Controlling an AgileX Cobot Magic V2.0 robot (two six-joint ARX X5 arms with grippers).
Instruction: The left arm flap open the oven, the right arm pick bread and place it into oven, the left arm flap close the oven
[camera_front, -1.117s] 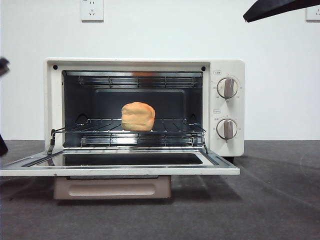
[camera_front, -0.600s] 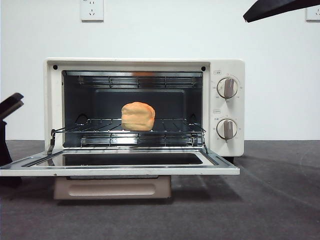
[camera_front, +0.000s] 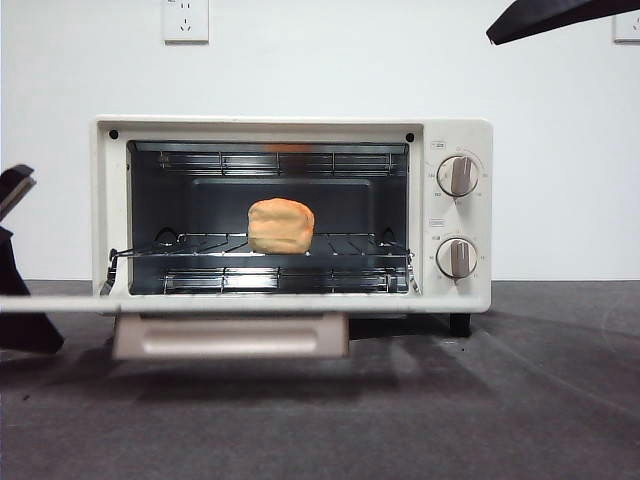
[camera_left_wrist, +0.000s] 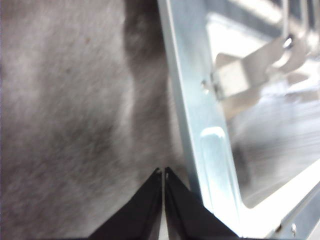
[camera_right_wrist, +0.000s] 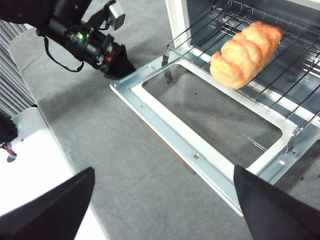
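Note:
The cream-white oven (camera_front: 455, 130) stands with its glass door (camera_front: 60, 303) flapped down but tilted slightly up, beige handle (camera_front: 230, 337) below it. The golden bread (camera_front: 280, 225) lies on the wire rack inside; the right wrist view shows it too (camera_right_wrist: 246, 52). My left gripper (camera_left_wrist: 162, 172) is shut, its tips low beside the door's metal frame (camera_left_wrist: 200, 125) at the left corner. It shows at the front view's left edge (camera_front: 22, 320) and in the right wrist view (camera_right_wrist: 119, 65). My right gripper (camera_right_wrist: 164, 169) is open and empty, high above the door (camera_right_wrist: 165, 135).
The grey table cover (camera_front: 480, 400) spreads in front of the oven. A white surface (camera_right_wrist: 30, 165) lies at the table's side in the right wrist view. The right arm shows as a black tip (camera_front: 555, 15) at the front view's top right.
The left gripper has come in from the left to the door's left corner. The door has risen from level to tilted slightly up, and the oven has shifted slightly. The right arm has not moved.

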